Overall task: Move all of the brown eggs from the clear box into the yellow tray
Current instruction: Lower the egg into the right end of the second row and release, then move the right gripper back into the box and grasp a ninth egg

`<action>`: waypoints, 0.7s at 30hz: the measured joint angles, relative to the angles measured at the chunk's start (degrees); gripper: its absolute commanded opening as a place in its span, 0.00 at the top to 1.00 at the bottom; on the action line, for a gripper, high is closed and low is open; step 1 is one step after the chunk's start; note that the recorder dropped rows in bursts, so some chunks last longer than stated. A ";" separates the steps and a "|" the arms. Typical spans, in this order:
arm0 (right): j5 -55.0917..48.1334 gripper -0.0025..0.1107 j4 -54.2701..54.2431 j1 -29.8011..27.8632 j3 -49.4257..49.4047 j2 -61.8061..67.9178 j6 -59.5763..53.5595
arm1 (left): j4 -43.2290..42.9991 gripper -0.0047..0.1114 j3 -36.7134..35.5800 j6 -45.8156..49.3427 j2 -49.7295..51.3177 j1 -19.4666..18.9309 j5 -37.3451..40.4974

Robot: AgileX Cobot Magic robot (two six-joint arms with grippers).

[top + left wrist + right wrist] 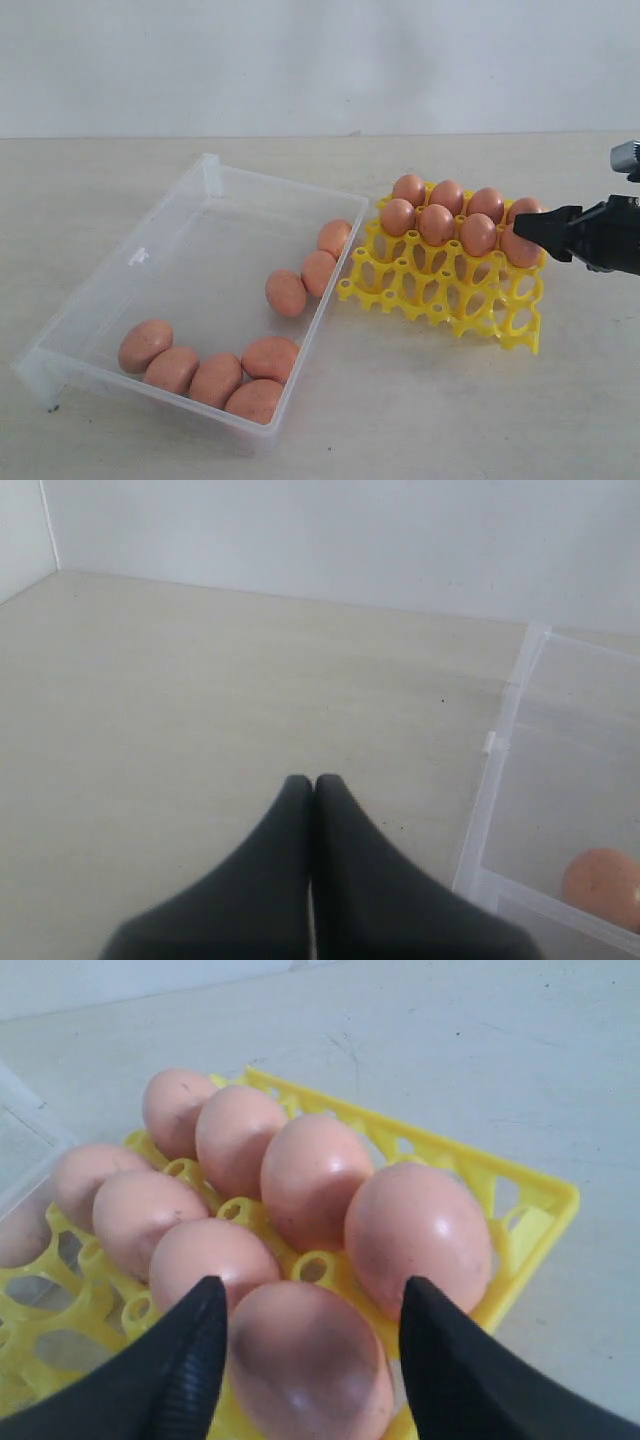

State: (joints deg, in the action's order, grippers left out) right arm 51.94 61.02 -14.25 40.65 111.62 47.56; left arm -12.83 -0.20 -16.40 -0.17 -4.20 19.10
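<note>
The yellow tray (470, 300) stands right of the clear box (210, 170), flat beside its wall. Several brown eggs (437, 222) fill the tray's two back rows. More brown eggs lie in the box: three by its right wall (286, 292) and several at its near end (215, 378). My right gripper (312, 1285) is open, with one finger on each side of an egg (305, 1360) seated in the end cup of the second row. A gap shows beside one finger. My left gripper (313, 780) is shut and empty above bare table, outside the box (500, 760).
The tray's two front rows (440, 285) hold no eggs. A white wall runs along the back of the pale table (450, 400). One egg (603, 885) shows inside the box in the left wrist view.
</note>
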 measured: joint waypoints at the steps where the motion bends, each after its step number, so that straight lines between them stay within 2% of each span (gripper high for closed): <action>1: 0.00 0.52 0.00 0.00 0.00 0.00 0.16 | 0.00 1.00 0.00 0.00 0.00 0.00 0.00; 6: 0.63 0.54 0.00 0.00 0.00 0.00 3.42 | 0.00 1.00 0.00 0.00 0.00 0.00 0.00; 8: 5.75 0.68 -0.11 0.00 0.00 -0.11 6.59 | 0.00 1.00 0.00 0.00 0.00 0.00 0.00; 11: 13.01 0.95 0.02 0.00 0.00 -1.79 8.40 | 0.00 1.00 0.00 0.00 0.00 0.00 0.00; 12: 14.65 0.98 0.02 0.00 0.00 -2.85 8.50 | 0.00 1.00 0.00 0.00 0.00 0.00 0.00; 17: 16.01 0.98 0.89 3.58 0.00 -9.22 9.43 | 0.00 1.00 0.00 0.00 0.00 0.00 0.00; 21: 8.44 0.98 8.36 11.82 0.00 -15.70 9.66 | 0.00 1.00 0.00 0.00 0.00 0.00 0.00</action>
State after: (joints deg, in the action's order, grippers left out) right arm 60.38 69.38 -2.43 40.65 95.91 57.23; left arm -12.83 -0.20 -16.40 -0.17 -4.20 19.10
